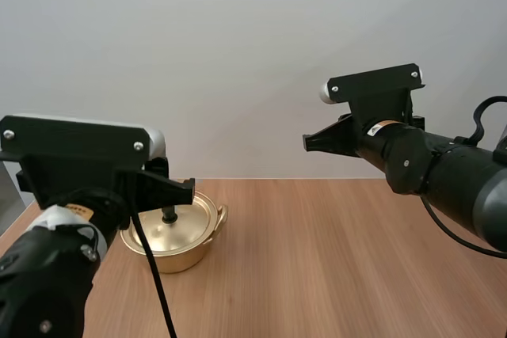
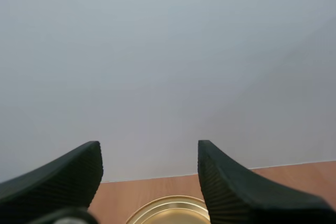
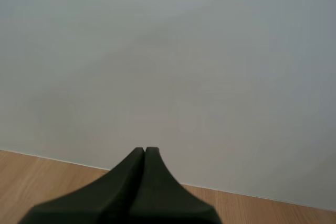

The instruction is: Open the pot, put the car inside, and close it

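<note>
Nothing looks done yet: lid (image 1: 192, 222) sits on the pot (image 1: 171, 260), my left pincer (image 2: 149, 150) gapes near it, right pincer (image 3: 145, 153) closed, empty.

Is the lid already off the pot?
No, the lid sits closed on the gold pot, its black knob standing upright on top.

The pot (image 1: 181, 244), lid (image 1: 188, 221) on, stands low in front of the left gripper (image 2: 149, 145), which hangs spread wide well higher than the knob (image 1: 169, 214). Right of the pot the table (image 1: 341, 263) lies open. The right gripper (image 1: 309, 142), pressed together, hangs high over it.
</note>
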### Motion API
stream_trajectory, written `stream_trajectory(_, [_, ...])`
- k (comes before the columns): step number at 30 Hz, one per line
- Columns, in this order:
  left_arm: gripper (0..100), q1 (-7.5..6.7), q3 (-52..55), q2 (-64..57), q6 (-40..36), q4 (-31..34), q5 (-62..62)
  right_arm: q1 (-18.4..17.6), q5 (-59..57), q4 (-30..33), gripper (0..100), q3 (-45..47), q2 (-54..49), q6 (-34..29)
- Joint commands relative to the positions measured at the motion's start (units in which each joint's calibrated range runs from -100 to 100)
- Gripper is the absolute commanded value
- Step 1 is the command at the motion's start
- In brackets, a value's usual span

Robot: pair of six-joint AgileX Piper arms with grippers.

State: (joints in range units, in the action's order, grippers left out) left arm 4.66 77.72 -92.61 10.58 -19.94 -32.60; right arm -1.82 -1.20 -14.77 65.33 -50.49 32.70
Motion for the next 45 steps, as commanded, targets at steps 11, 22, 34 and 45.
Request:
stream_trajectory(11, [87, -1.73, 10.9, -7.4, -6.0, 8.7, 7.1, 0.0, -0.1, -0.4, 0, 0.0, -0.2, 0.0])
stream_trajectory(22, [87, -3.83, 12.1, -7.4, -6.0, 8.3, 7.2, 0.0, -6.1, -0.8, 0, 0.0, -0.2, 0.0])
stream_trajectory(34, [87, -5.0, 12.7, -7.4, -6.0, 8.1, 7.2, 0.0, -6.1, -7.8, 0, 1.6, -0.2, 0.0])
stream_trajectory(45, [87, -5.18, 22.3, -7.4, -5.7, 8.1, 3.5, 0.0, 12.8, -7.7, 0, 15.7, -0.2, 0.0])
